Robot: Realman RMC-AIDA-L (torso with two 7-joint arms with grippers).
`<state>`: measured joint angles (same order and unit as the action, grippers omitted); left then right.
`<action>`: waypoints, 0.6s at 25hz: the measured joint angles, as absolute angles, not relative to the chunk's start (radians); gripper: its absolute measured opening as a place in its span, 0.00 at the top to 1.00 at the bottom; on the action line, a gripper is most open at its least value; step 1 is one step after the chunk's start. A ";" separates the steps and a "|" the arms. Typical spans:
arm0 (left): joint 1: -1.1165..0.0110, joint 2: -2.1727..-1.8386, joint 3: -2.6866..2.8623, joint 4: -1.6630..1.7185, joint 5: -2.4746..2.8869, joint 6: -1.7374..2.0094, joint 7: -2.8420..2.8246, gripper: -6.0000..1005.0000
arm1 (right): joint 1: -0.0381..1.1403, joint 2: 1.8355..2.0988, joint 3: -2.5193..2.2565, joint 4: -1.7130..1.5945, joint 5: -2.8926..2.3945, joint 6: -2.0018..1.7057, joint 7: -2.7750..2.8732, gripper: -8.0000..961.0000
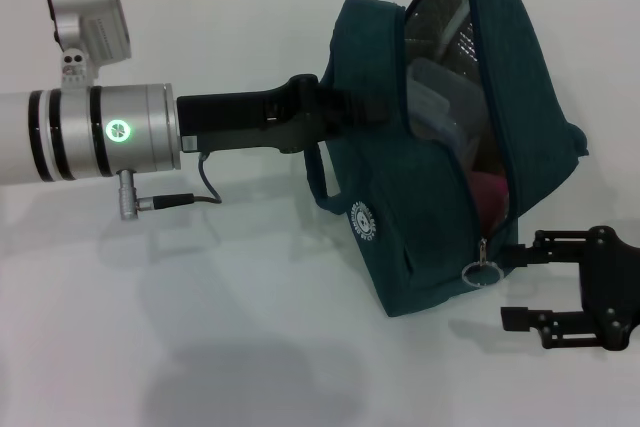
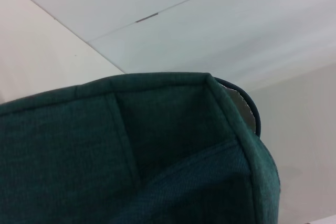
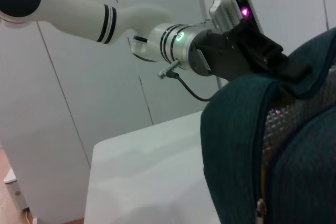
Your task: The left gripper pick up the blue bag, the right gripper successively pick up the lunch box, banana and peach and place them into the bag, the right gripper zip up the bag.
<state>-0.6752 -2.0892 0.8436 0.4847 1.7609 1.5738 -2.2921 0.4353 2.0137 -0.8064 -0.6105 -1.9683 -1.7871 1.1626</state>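
Head view showed you the right gripper (image 1: 510,282) spread wide beside the blue bag (image 1: 400,237); the left gripper (image 1: 385,107) clamped its fabric by the opening; the lunch box (image 1: 432,97) sat inside.

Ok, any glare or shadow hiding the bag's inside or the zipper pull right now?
Head view: the bag's foil lining glints, contents only dimly visible; the ring pull is clear, the right gripper open beside it. Left wrist view: fabric fills the lower part of the frame. Right wrist view: the left gripper grips the bag's top.
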 joint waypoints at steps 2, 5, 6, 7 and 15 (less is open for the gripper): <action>-0.675 -2.089 0.844 0.485 1.761 1.574 -2.293 0.95 | 0.444 2.014 -0.810 -0.600 -1.965 -1.784 1.158 0.30; -0.674 -2.089 0.844 0.485 1.761 1.574 -2.293 0.95 | 0.451 2.018 -0.815 -0.595 -1.962 -1.777 1.157 0.32; -0.674 -2.089 0.844 0.485 1.760 1.574 -2.293 0.95 | 0.453 2.019 -0.815 -0.594 -1.962 -1.776 1.157 0.33; -0.675 -2.089 0.844 0.485 1.759 1.574 -2.292 0.95 | 0.455 2.020 -0.816 -0.594 -1.962 -1.775 1.156 0.34; -0.678 -2.089 0.844 0.485 1.758 1.569 -2.291 0.95 | 0.471 2.024 -0.816 -0.570 -1.959 -1.770 1.139 0.55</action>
